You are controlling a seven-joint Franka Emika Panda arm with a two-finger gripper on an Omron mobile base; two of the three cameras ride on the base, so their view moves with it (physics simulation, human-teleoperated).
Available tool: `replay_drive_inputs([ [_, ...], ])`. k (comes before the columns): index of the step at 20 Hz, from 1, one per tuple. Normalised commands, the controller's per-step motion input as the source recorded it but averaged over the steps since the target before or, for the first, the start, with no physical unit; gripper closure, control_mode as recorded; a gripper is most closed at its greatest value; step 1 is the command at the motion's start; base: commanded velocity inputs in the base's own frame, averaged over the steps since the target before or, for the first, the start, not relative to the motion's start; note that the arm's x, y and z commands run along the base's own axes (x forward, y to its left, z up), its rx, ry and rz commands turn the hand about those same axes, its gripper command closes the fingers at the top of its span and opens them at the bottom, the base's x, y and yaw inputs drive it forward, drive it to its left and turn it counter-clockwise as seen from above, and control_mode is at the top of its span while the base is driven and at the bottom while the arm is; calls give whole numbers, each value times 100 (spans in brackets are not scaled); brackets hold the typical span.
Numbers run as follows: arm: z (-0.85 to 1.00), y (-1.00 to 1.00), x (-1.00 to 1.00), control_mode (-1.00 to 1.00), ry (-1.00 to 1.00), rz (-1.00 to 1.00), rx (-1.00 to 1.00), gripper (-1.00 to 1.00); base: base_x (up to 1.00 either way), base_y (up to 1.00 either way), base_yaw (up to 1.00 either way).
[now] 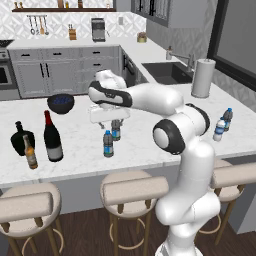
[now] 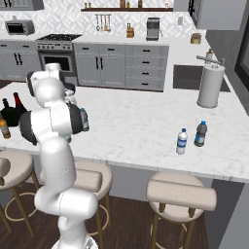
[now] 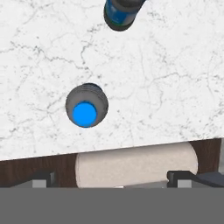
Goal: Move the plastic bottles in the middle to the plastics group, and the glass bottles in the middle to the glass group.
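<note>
two plastic bottles upright mid-worktop near front edge; wine bottle upright just beside glass group; plastics group near right edge.

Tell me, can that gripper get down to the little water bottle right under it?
Probably yes. The gripper hangs above the counter, its fingers spread, and the water bottle stands upright below with bare marble around it; the other bottle stands apart.

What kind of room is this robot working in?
It looks like a home kitchen, computer-rendered rather than real. A marble counter with bar stools runs in front, a sink is set into the side counter, and a stove and coffee machine stand along the back wall.
</note>
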Motion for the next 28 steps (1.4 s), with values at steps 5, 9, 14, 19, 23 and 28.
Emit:
replay_drive_inputs([
  [5, -48, 15, 29, -100, 0, -8, 0, -100, 0, 0, 0],
  [9, -40, 8, 27, -100, 0, -8, 3, -100, 0, 0, 0],
  [14, -27, 0, 31, -100, 0, -12, 3, -100, 0, 0, 0],
  [19, -16, 0, 9, -100, 0, -12, 4, -100, 0, 0, 0],
  [23, 0, 0, -14, -100, 0, -10, 4, -100, 0, 0, 0],
  [28, 0, 0, -14, -100, 0, -7, 0, -100, 0, 0, 0],
])
